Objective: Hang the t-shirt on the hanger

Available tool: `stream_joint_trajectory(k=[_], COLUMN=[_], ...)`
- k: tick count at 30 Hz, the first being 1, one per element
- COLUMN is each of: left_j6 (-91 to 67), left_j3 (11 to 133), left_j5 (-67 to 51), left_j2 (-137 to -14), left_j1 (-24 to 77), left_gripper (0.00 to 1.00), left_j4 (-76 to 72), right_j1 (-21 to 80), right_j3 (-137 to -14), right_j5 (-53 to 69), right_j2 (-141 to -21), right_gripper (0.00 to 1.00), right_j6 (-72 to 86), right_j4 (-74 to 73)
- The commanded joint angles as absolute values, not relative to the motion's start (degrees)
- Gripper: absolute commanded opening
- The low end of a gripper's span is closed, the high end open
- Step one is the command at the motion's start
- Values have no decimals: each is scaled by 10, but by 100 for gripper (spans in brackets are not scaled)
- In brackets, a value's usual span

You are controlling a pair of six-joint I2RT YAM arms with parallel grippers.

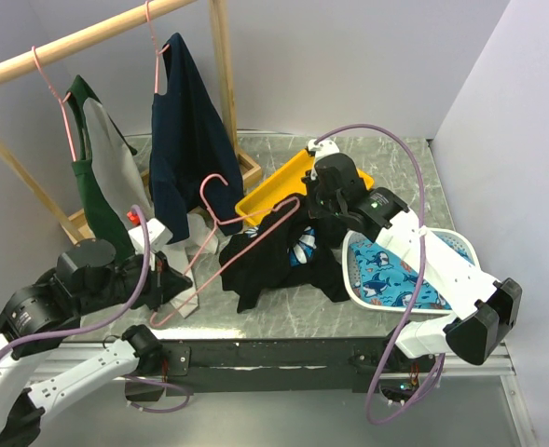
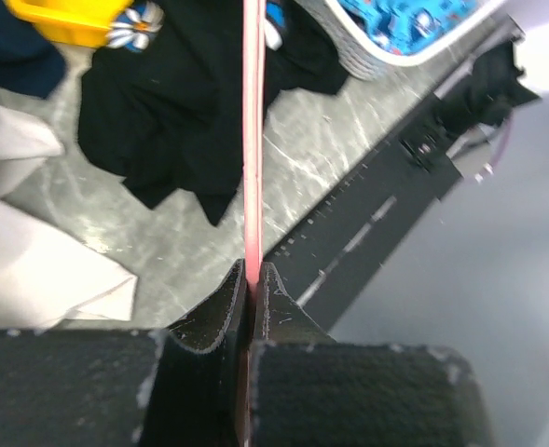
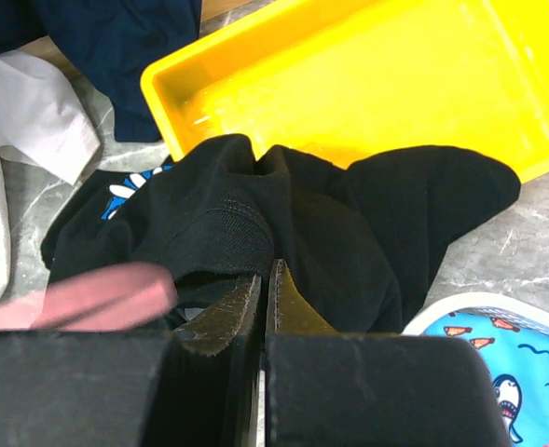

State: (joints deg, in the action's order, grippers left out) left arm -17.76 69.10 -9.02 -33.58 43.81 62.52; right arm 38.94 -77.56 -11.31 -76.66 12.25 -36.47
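Observation:
The black t-shirt [image 1: 272,261] lies bunched on the table's middle, part of its print showing [image 2: 134,23]. The pink wire hanger [image 1: 220,244] slants from near the left gripper up into the shirt, its hook pointing to the back. My left gripper [image 1: 169,277] is shut on the hanger's shoulder wire. My right gripper [image 1: 322,216] is shut on the t-shirt's collar edge [image 3: 218,219] and holds it raised beside the yellow tray. The hanger's tip [image 3: 88,296] shows blurred just left of the right fingers, at the collar opening.
A wooden rack [image 1: 88,37] at the back left carries a green-and-grey shirt [image 1: 102,172] and a navy shirt [image 1: 188,130] on pink hangers. A yellow tray [image 1: 274,191] sits behind the t-shirt. A white basket [image 1: 460,247] with shark-print fabric stands on the right. White cloth [image 2: 32,251] lies near the left gripper.

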Motion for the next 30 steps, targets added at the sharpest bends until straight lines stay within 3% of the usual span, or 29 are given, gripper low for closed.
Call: stream_joint_trajectory(k=[1,16,30], left_j6=[-177,-177,-172], left_j3=[692,728,738], left_j5=[-141,-52,-49], left_j2=[-341,-393,-411], left_j1=[453,473,472], left_gripper=[1,1,1], left_j4=[621,615,614], right_j1=[387,388,410], right_j3=[-790,-758,-760], right_j5=[-129,-106,-136], right_j2=[-752,-701,-709], right_gripper=[0,0,0], right_j6=[112,102,91], right_j4=[-363,-382,-409])
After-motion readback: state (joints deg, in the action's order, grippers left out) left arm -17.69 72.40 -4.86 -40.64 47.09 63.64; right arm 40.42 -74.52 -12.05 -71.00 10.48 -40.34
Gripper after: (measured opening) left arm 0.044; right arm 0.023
